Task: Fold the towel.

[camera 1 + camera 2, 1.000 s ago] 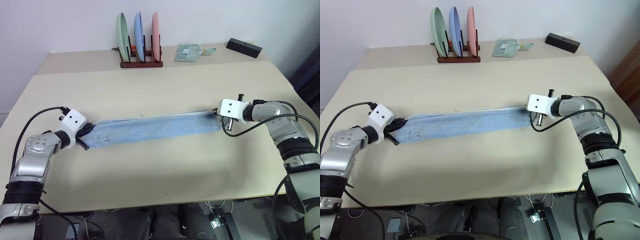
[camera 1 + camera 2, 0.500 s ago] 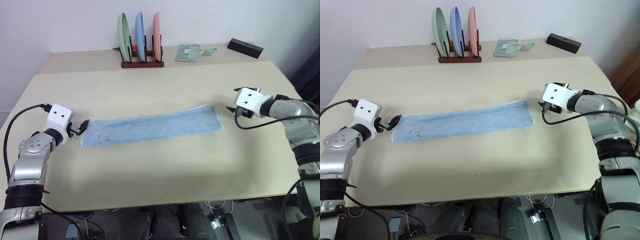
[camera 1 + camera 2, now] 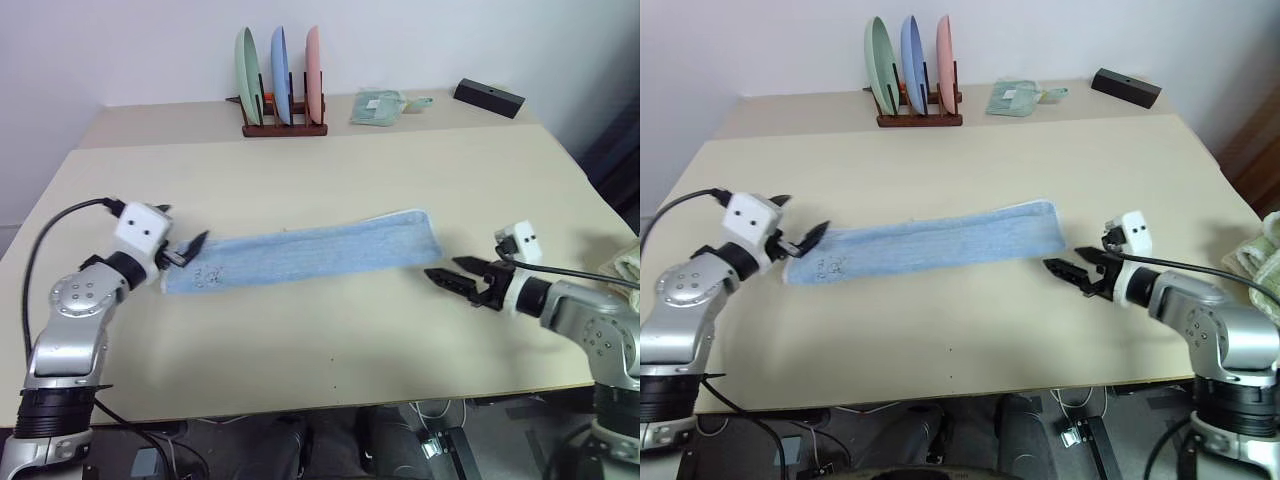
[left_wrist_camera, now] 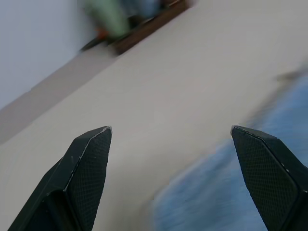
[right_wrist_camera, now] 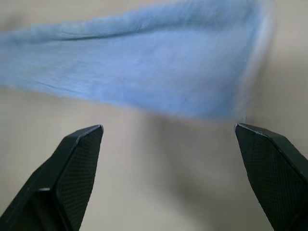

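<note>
Your towel (image 3: 305,258) lies flat mid-desk (image 3: 330,170) as a long strip, nine to three o'clock. Both claws are released: left claw (image 3: 192,246) at its nine o'clock end, right claw (image 3: 448,278) just beyond the other. Regrasp unevenly and the next fold probably skews.

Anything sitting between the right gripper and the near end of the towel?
Nothing: bare tabletop separates the open right gripper from the towel, as the right eye view shows.

You are seeing the towel (image 4: 226,192) smearing into blur in both wrist views. The plate rack (image 4: 139,19) is blurring too, and its plates are perhaps getting cut off at the frame's edge.
</note>
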{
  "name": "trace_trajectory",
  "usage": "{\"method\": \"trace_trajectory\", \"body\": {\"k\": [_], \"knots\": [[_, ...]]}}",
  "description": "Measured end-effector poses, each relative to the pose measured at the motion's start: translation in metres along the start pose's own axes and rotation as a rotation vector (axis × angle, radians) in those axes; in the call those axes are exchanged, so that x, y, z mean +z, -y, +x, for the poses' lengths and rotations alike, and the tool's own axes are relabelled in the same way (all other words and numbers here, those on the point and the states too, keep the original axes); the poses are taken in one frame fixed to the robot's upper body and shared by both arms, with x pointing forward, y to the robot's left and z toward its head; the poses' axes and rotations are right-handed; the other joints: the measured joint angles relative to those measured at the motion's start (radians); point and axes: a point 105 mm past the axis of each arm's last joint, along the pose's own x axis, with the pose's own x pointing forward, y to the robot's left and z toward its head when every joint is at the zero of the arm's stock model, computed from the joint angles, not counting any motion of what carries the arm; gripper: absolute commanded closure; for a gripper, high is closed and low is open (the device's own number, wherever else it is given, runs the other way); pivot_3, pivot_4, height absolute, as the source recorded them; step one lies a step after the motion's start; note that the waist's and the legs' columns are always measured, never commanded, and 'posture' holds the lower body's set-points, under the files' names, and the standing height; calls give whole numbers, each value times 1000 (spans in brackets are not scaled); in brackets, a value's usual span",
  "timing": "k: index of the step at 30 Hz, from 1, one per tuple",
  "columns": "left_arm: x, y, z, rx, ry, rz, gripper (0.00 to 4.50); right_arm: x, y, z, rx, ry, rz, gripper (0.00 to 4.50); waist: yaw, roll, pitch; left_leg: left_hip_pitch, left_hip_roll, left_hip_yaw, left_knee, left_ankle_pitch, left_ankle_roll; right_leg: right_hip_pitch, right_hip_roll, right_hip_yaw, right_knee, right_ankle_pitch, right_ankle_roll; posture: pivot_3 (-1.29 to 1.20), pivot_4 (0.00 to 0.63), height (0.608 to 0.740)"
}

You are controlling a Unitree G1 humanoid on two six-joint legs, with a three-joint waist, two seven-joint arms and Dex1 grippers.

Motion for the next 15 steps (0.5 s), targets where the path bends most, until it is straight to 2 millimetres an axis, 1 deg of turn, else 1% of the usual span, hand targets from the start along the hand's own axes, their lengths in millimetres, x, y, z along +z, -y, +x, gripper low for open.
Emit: {"method": "trace_trajectory", "body": {"k": [4,7,9,12,13,15], "knots": [[23,53,17,-209,110,-61,426,-8,-9,18,-13,31,185,63,-2,0,0,0,0,0,0,0,0,0,0,0,0,0,0,0,150,740],[41,87,26,-334,182,-117,426,1,-8,31,-61,97,293,63,-7,0,0,0,0,0,0,0,0,-1,0,0,1,0,0,0,150,740],[50,101,27,-394,212,-145,426,6,-4,36,-96,135,360,63,-9,1,-1,1,0,1,-1,0,0,-1,0,0,1,0,0,0,150,740],[52,109,26,-434,212,-179,426,11,3,39,-139,172,432,63,-8,1,-1,1,0,1,-1,0,0,-1,1,0,1,0,0,0,150,740],[52,112,24,-446,210,-194,426,14,6,41,-155,186,460,287,-8,1,-2,1,0,1,-1,0,0,0,1,0,1,0,0,0,150,740],[51,119,22,-469,207,-225,426,17,11,45,-186,200,494,906,-7,1,-3,2,0,1,-1,0,0,0,0,0,0,0,0,0,150,740]]}}
